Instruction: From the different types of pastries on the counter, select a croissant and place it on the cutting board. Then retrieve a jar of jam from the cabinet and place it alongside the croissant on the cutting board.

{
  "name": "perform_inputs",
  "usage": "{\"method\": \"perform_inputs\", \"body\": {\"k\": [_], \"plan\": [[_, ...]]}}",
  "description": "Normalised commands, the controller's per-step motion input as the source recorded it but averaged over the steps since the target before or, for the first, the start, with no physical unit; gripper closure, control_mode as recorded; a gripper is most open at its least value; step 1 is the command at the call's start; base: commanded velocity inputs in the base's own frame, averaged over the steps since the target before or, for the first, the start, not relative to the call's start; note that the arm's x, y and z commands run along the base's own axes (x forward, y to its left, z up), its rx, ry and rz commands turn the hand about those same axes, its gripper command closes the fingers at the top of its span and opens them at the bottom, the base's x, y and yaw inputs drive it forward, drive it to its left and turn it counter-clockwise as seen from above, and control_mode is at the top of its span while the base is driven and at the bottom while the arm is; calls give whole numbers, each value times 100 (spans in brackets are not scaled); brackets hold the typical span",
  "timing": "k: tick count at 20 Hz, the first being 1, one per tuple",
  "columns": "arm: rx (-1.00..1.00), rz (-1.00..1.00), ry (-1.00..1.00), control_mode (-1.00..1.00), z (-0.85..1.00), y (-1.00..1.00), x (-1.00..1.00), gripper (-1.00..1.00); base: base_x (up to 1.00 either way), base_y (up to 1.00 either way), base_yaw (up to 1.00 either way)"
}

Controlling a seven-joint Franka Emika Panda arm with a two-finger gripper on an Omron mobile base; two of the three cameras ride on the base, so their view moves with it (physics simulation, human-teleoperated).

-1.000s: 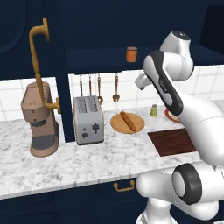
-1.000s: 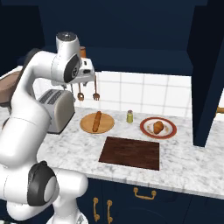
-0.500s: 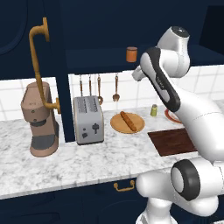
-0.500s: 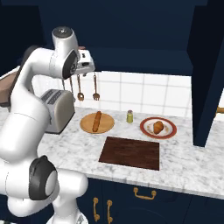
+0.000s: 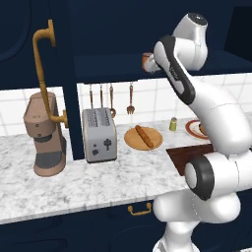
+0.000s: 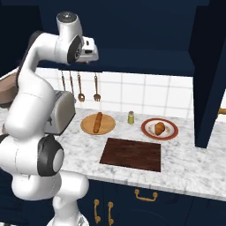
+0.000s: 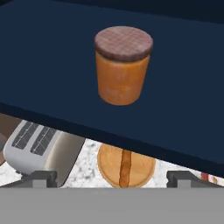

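Note:
The orange-brown jar of jam (image 7: 122,65) with its darker lid stands upright on the navy cabinet shelf (image 7: 43,65). My gripper (image 7: 113,179) is open a short way in front of it, with nothing between the fingers. In the left base view the gripper (image 5: 152,65) is up at the shelf, partly covering the jar (image 5: 145,59). The golden croissant (image 6: 160,128) lies on a red-rimmed plate (image 6: 146,128). In front of that plate the dark cutting board (image 6: 132,153) lies bare on the counter (image 6: 190,167). The long brown loaf (image 6: 98,122) rests on a round wooden plate.
A yellow-green shaker (image 6: 130,117) stands between the two plates. A grey toaster (image 5: 99,141) and a brown coffee machine (image 5: 47,133) sit to the left. Utensils (image 5: 111,101) hang on the tiled wall. The open cabinet door with its brass handle (image 5: 42,64) stands at the left.
The arm has risen and carried the hand up from above the counter to the shelf, close to the jar. The things on the counter have not moved.

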Motion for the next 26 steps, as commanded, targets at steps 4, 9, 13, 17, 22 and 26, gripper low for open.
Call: {"method": "perform_inputs", "body": {"k": [4, 9, 13, 17, 22, 26], "plan": [[3, -10, -3, -100, 32, 16, 7, -100, 0, 0, 0], [0, -10, -16, -100, 4, 29, 16, -100, 0, 0, 0], [0, -6, -22, -100, 1, 6, 30, -100, 0, 0, 0], [1, -3, -11, -100, 0, -2, 26, -100, 0, 0, 0], [5, 0, 0, -100, 3, -1, 41, -100, 0, 0, 0], [10, 0, 0, -100, 11, -8, 52, -100, 0, 0, 0]]}}
